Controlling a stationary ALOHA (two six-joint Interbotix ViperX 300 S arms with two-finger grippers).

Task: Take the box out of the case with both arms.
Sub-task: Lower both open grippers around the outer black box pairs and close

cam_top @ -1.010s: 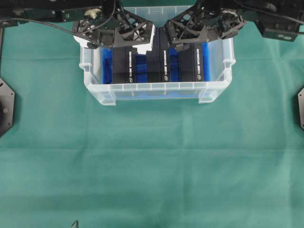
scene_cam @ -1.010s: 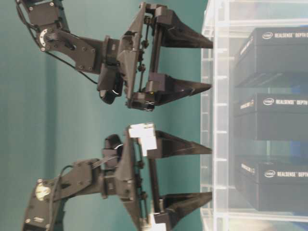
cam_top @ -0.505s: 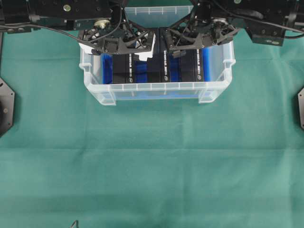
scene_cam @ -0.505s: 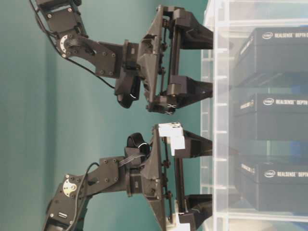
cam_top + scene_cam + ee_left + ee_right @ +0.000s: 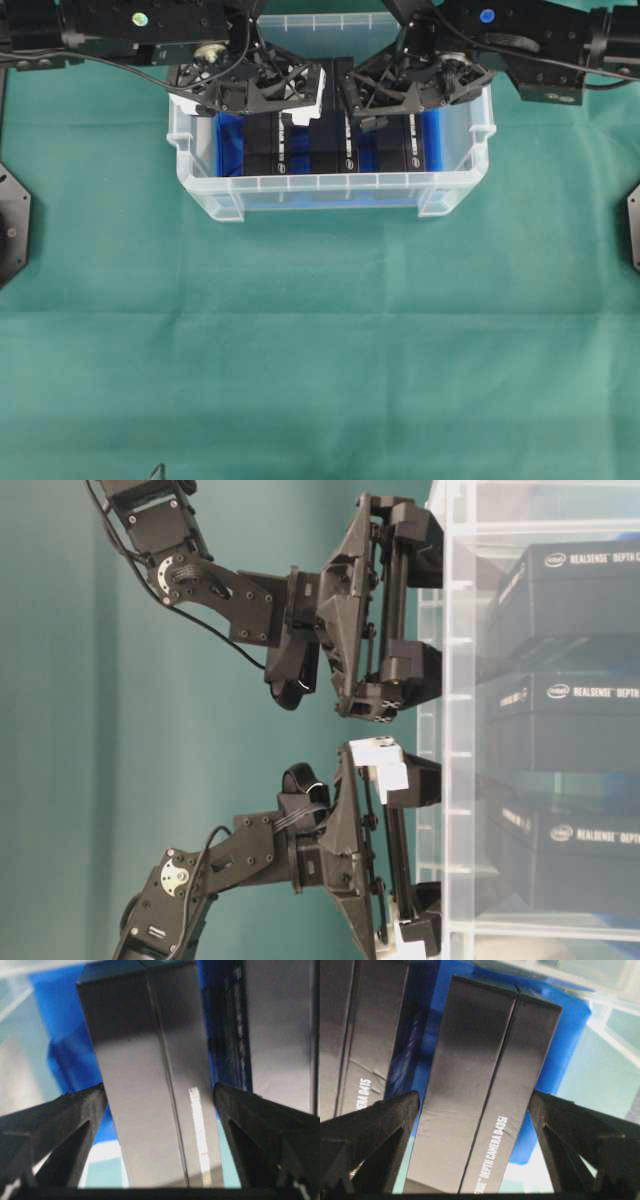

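Boxes (image 5: 335,140) in case (image 5: 310,190) now straddled by both lowered grippers' wide-open jaws.

Three black boxes (image 5: 283,148) (image 5: 346,140) (image 5: 415,140) standing in one clear case (image 5: 320,183) at upper centre. Two black arms (image 5: 140,25) (image 5: 530,35) above it, each with two fingers (image 5: 60,1125) (image 5: 375,1130). One green tabletop (image 5: 320,340).

The case (image 5: 330,185) sits on the tabletop (image 5: 320,340) at upper centre of the overhead view. Three boxes stand side by side inside: left box (image 5: 262,150), middle box (image 5: 335,150), right box (image 5: 412,148).
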